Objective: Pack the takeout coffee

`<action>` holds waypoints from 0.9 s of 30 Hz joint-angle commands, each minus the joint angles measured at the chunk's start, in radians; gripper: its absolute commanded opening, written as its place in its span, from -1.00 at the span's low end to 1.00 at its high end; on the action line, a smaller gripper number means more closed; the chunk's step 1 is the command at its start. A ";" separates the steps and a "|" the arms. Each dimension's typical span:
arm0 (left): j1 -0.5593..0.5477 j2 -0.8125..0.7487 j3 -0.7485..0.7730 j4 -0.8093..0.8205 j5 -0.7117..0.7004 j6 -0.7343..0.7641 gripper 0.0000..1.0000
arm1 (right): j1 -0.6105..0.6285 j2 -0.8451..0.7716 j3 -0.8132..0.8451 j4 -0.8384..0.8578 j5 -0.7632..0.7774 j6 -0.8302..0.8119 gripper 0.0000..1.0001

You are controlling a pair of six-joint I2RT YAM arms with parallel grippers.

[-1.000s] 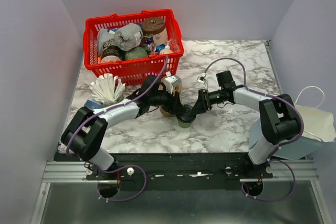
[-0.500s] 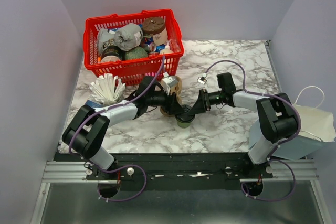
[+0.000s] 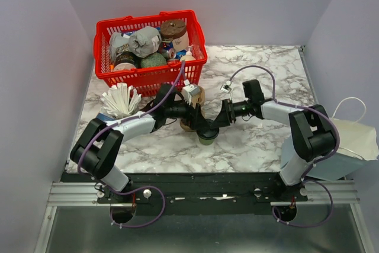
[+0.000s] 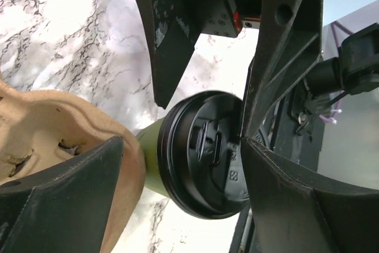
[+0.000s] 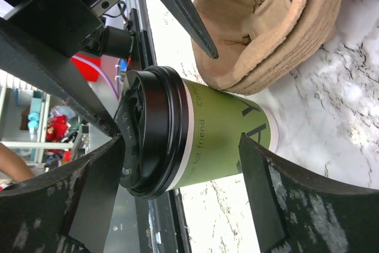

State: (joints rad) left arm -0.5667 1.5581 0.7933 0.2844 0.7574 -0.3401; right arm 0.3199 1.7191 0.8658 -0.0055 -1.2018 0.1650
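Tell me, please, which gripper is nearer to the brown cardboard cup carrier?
Left. The left gripper sits right beside the cup carrier; the right gripper comes at the green cup from the opposite side, with the carrier beyond the cup.

Green cup (image 5: 225,128) with black lid (image 5: 148,140) — tan carrier (image 5: 266,28); red basket (image 3: 148,78) upper left; white table (image 3: 260,140) — grey-veined marble.

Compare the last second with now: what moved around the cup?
Little. Only the right claw shifted slightly; both claws stand open, the cup between their jaws; whether they just let go, the top view doesn't show. Cup, lid on, carrier, basket and stirrers stayed put.
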 commanded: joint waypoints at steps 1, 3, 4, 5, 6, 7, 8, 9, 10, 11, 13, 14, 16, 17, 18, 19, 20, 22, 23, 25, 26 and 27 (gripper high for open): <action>-0.001 -0.007 0.047 -0.034 0.028 -0.023 0.77 | 0.005 -0.047 0.044 -0.120 0.034 -0.081 0.79; 0.007 -0.012 0.061 -0.060 0.028 -0.030 0.77 | 0.005 -0.058 0.055 -0.157 0.041 -0.093 0.81; 0.010 -0.015 0.064 -0.067 0.026 -0.036 0.77 | 0.005 -0.061 0.059 -0.169 0.047 -0.099 0.82; 0.016 -0.021 0.069 -0.080 0.025 -0.039 0.77 | 0.004 -0.065 0.061 -0.181 0.051 -0.105 0.85; 0.018 -0.020 0.072 -0.094 0.019 -0.037 0.77 | 0.002 -0.070 0.064 -0.204 0.057 -0.114 0.91; 0.022 -0.023 0.078 -0.109 0.017 -0.037 0.77 | 0.001 -0.072 0.071 -0.220 0.065 -0.122 0.91; 0.028 -0.026 0.083 -0.140 0.017 -0.040 0.77 | -0.002 -0.070 0.076 -0.237 0.073 -0.130 0.91; 0.040 -0.027 0.084 -0.154 0.013 -0.051 0.77 | -0.005 -0.072 0.079 -0.261 0.077 -0.136 0.91; 0.048 -0.030 0.081 -0.160 0.017 -0.059 0.77 | -0.013 -0.073 0.081 -0.270 0.079 -0.140 0.91; 0.056 -0.036 0.070 -0.165 0.019 -0.068 0.77 | -0.015 -0.078 0.082 -0.283 0.077 -0.142 0.90; 0.073 -0.043 0.058 -0.162 0.032 -0.092 0.76 | -0.018 -0.088 0.076 -0.313 0.070 -0.154 0.88; 0.074 -0.046 0.046 -0.157 0.037 -0.097 0.75 | -0.018 -0.092 0.064 -0.320 0.067 -0.154 0.86; 0.080 -0.047 0.038 -0.148 0.043 -0.105 0.75 | -0.019 -0.095 0.047 -0.327 0.059 -0.154 0.83; 0.080 -0.041 0.031 -0.137 0.052 -0.112 0.74 | -0.019 -0.095 0.042 -0.326 0.054 -0.154 0.81; 0.080 -0.040 0.029 -0.133 0.056 -0.115 0.74 | -0.019 -0.095 0.033 -0.324 0.051 -0.154 0.79; 0.080 -0.038 0.026 -0.128 0.059 -0.119 0.74 | -0.018 -0.095 0.030 -0.323 0.051 -0.154 0.78; 0.080 -0.035 0.024 -0.116 0.068 -0.123 0.74 | -0.019 -0.092 0.030 -0.323 0.048 -0.154 0.75; 0.080 -0.029 0.023 -0.110 0.079 -0.125 0.73 | -0.021 -0.082 0.029 -0.323 0.047 -0.154 0.72; 0.082 -0.023 0.021 -0.108 0.083 -0.123 0.73 | -0.022 -0.079 0.027 -0.323 0.045 -0.154 0.70; 0.080 -0.021 0.020 -0.108 0.091 -0.120 0.72 | -0.025 -0.067 0.029 -0.324 0.041 -0.183 0.68; 0.080 -0.021 0.011 -0.102 0.092 -0.120 0.72 | -0.025 -0.064 0.029 -0.323 0.038 -0.183 0.65; 0.079 -0.023 0.006 -0.097 0.097 -0.123 0.72 | -0.025 -0.059 0.027 -0.324 0.038 -0.185 0.64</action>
State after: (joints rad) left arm -0.4873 1.5391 0.8219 0.1524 0.8051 -0.4507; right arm 0.3019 1.6470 0.9039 -0.3099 -1.1458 0.0109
